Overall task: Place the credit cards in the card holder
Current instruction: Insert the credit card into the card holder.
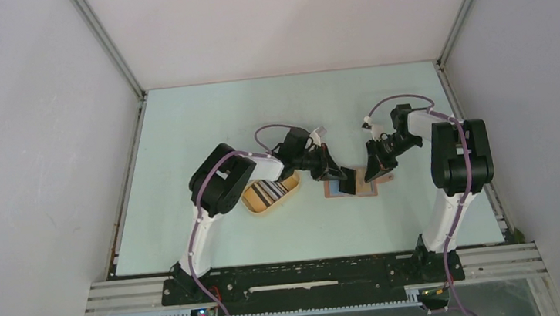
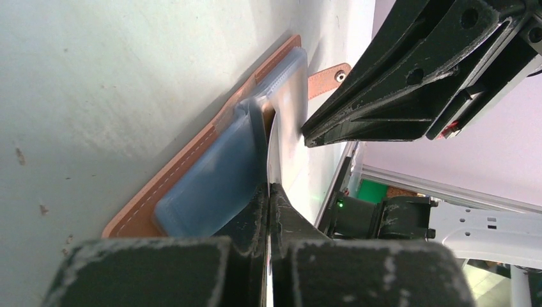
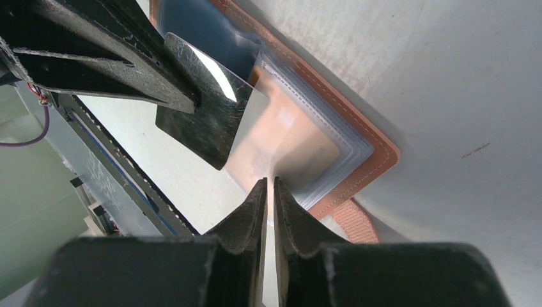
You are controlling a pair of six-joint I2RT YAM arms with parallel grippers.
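Reddish-brown leather with a pale blue lining: the card holder (image 1: 367, 190) (image 2: 192, 163) (image 3: 378, 153) lay open and flat on the worktop (image 1: 257, 114). It sat right of the middle between the left and right edges and nearer the front edge than the back.

We saw the left gripper (image 1: 338, 174) (image 2: 270, 192) with its fingers pressed together on a black card (image 1: 347, 184) (image 2: 273, 144) (image 3: 204, 121). The card was held by one end, tilted, with its free end over the holder's inner pockets. Whether that end touched the lining we could not tell.

The right gripper (image 1: 377, 172) (image 3: 268, 185) (image 2: 310, 134) came in from the opposite side. Its fingers were almost closed, and they appeared to pinch a clear sleeve of the holder, lifted off the leather. The two sets of fingertips stood near each other above the holder, apart.

Just left of the holder sat a yellow tray (image 1: 254, 207) holding the remaining credit cards (image 1: 268, 190), a striped stack under the left arm.
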